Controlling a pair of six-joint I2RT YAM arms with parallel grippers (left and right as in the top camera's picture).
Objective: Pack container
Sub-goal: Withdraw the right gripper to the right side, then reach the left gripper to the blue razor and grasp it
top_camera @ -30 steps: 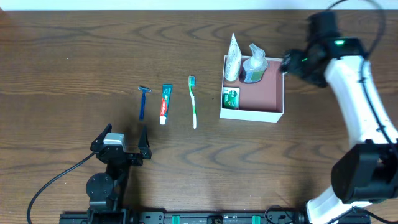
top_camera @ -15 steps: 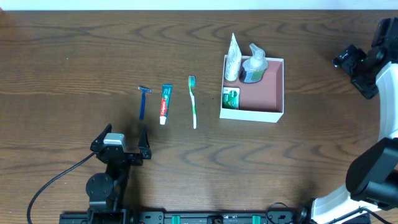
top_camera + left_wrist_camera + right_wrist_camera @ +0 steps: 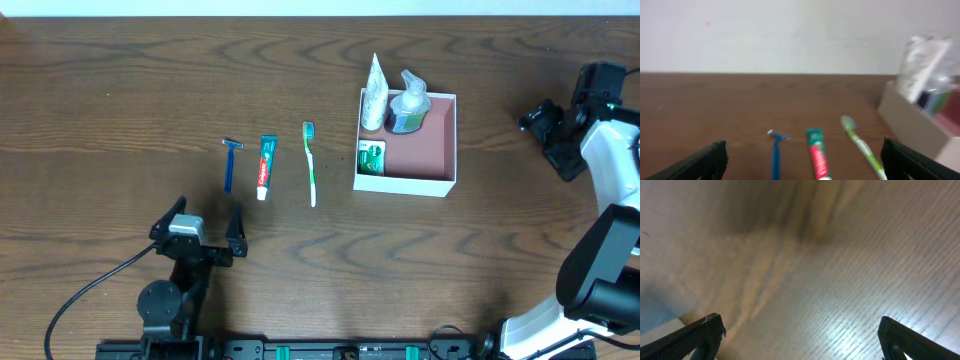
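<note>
The container (image 3: pixel 440 150), a square white box with a pink-brown inside, stands right of centre and holds a white tube (image 3: pixel 373 95), a pump bottle (image 3: pixel 408 103) and a small green-and-white carton (image 3: pixel 371 157). Its corner shows at the right of the left wrist view (image 3: pixel 910 120). A blue razor (image 3: pixel 230 165), a toothpaste tube (image 3: pixel 266 166) and a green toothbrush (image 3: pixel 311 163) lie in a row left of it; all three show in the left wrist view (image 3: pixel 776 152) (image 3: pixel 817 157) (image 3: pixel 862 147). My left gripper (image 3: pixel 197 232) is open and empty near the front edge. My right gripper (image 3: pixel 545 125) is open and empty, right of the container.
The table's far edge meets a pale wall (image 3: pixel 790 35). A black cable (image 3: pixel 90 290) runs from the left gripper at the front left.
My right arm pulled away from over the container's far right corner to the right, then came slightly back left and down. The left gripper shifted slightly. The items did not move.
</note>
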